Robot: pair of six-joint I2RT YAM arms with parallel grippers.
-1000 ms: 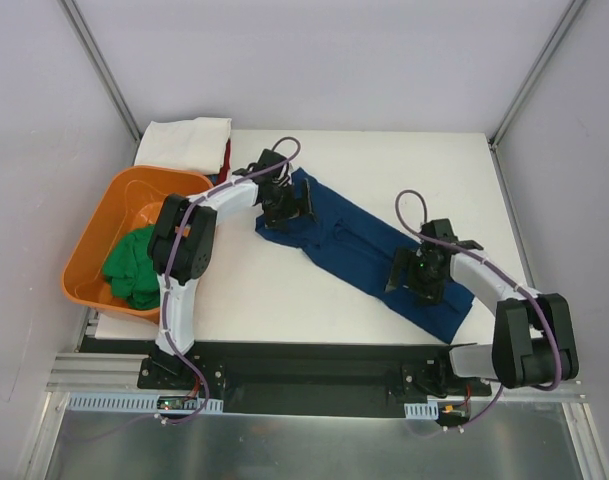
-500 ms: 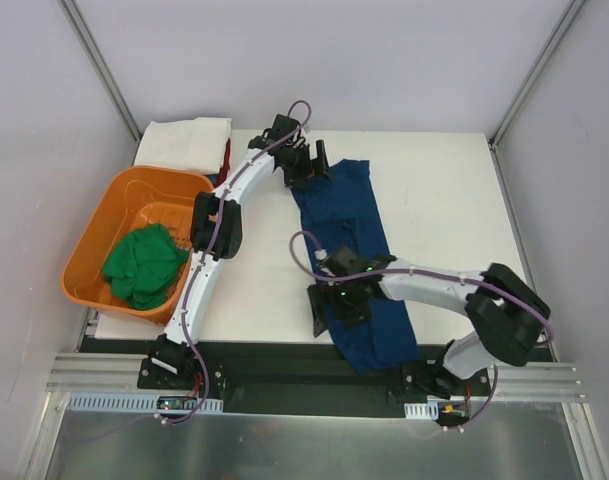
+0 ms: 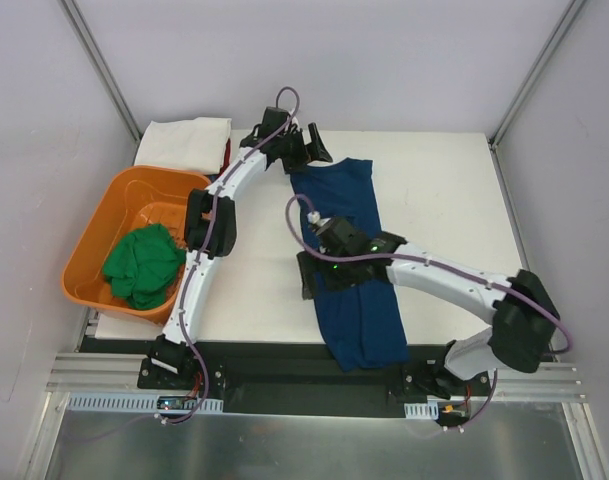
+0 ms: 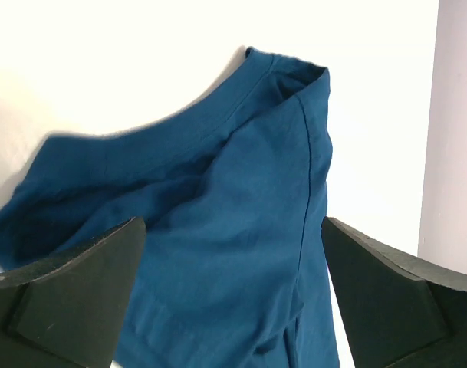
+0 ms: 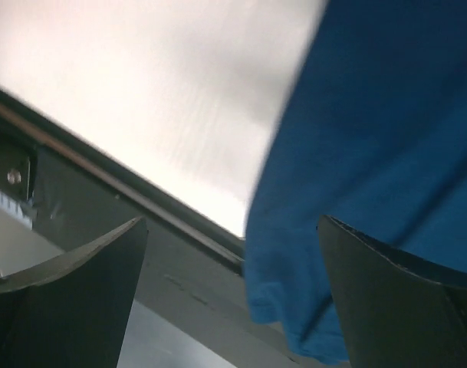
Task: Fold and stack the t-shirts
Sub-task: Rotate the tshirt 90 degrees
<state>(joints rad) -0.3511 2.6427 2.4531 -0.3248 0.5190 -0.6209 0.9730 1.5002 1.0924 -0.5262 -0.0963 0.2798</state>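
Two hands are wide open now, and neither one holds anything. At the front, the blue shirt (image 3: 344,200) hangs a little over the edge of the table (image 3: 444,200). A moment ago it lay slanted across the table, and now it runs straight from front to back. The right hand (image 3: 312,280) hovers at its left side, near the middle. Further back, the left hand (image 3: 306,152) sits by the shirt's top end. The green shirt (image 3: 139,265) waits in the orange tub (image 3: 94,230). In the far left corner lies the white shirt (image 3: 184,135), with the red shirt (image 3: 226,155) peeking out beside it. I think the blue one is now ready to fold.
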